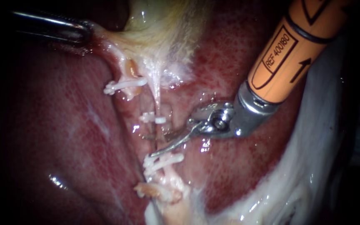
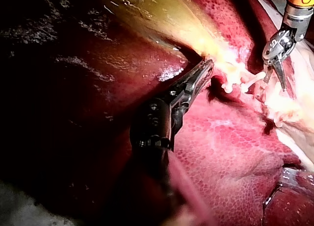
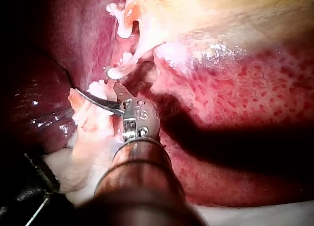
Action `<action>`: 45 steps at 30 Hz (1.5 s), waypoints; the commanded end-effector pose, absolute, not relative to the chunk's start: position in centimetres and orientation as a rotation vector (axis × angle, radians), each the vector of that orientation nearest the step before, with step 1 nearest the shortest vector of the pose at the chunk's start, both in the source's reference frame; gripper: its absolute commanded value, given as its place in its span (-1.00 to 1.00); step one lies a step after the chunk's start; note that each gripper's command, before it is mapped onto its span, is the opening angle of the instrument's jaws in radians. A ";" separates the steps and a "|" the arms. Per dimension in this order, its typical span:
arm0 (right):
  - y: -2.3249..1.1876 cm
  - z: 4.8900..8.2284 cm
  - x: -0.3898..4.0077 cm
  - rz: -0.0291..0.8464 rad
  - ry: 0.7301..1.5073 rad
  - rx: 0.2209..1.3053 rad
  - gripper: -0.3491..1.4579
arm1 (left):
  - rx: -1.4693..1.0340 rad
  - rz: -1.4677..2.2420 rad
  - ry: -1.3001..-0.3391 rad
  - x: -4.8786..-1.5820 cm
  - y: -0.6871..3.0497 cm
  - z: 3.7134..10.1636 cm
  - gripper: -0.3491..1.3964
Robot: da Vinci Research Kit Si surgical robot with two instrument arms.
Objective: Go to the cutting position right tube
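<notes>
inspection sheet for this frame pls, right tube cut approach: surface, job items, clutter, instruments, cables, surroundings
Surface: liver, wet and glossy; gallbladder, pale, above it.
Job's things: right tube, a thin pale strand, uncut; upper clip and lower clips on it; another clip on a stub beside it.
Clutter: nothing seen.
Instruments: left instrument, jaws shut on the gallbladder; right instrument, blades open at the right tube, between the upper clip and the lower clips.
Cables: nothing seen.
Surroundings: white material beside the liver, kind unclear; dark beyond.
</notes>
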State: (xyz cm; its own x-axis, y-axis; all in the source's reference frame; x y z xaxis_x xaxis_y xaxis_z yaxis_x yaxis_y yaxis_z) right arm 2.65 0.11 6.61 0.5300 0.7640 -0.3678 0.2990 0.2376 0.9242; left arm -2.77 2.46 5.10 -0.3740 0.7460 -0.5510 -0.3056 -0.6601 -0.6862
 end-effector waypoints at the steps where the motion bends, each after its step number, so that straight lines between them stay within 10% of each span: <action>1: 0.11 6.61 2.68 0.414 1.037 1.350 0.90 | -1.177 2.070 -0.639 -2.77 2.46 5.10 -1.00; 45: 0.09 6.32 3.05 0.519 1.185 1.351 0.81 | -1.177 2.069 -0.639 -2.78 2.47 5.11 -1.00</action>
